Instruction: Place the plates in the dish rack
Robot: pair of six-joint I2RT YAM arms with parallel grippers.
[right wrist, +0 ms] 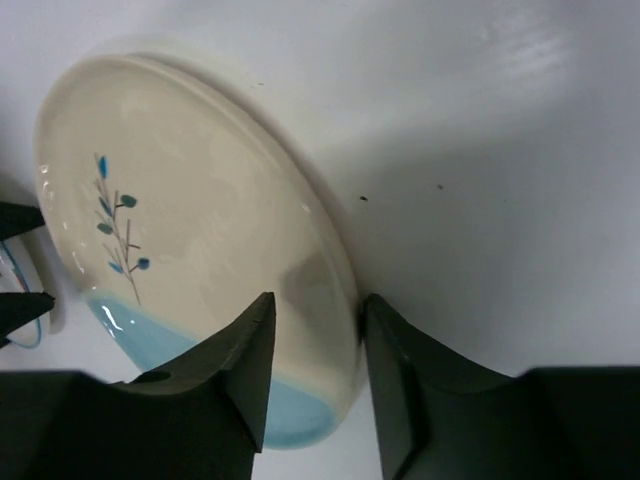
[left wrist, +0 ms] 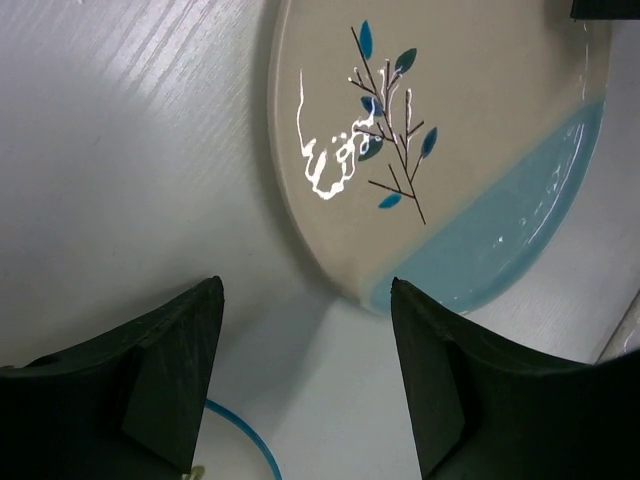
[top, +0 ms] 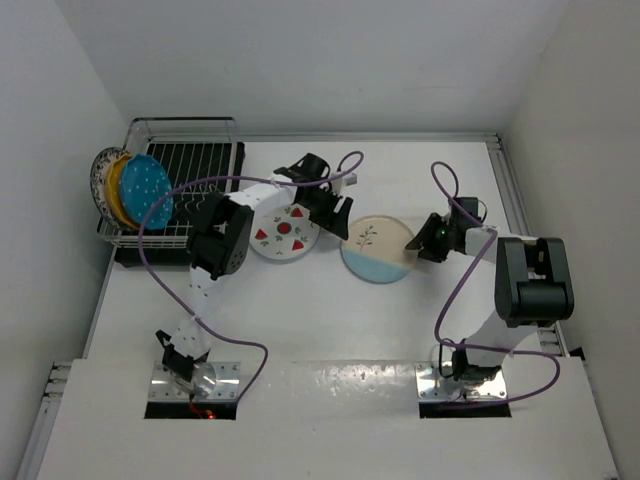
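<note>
The cream-and-light-blue sprig plate (top: pixel 375 250) lies on the table at the centre; it also shows in the left wrist view (left wrist: pixel 450 150) and the right wrist view (right wrist: pixel 200 220). My right gripper (top: pixel 420 242) (right wrist: pixel 318 298) is open, its jaws on either side of the plate's right rim, with the outer finger (right wrist: pixel 400 360) touching the rim. My left gripper (top: pixel 337 222) (left wrist: pixel 305 282) is open and empty just off the plate's left edge. The strawberry plate (top: pixel 283 233) lies flat to the left. The floral (top: pixel 100 172), yellow (top: pixel 118 190) and teal (top: pixel 147 190) plates stand in the dish rack (top: pixel 200 165).
The rack sits on a black tray (top: pixel 150 255) in the far left corner against the wall. Purple cables (top: pixel 445 190) loop over the table from both arms. White walls close in the left, right and far sides.
</note>
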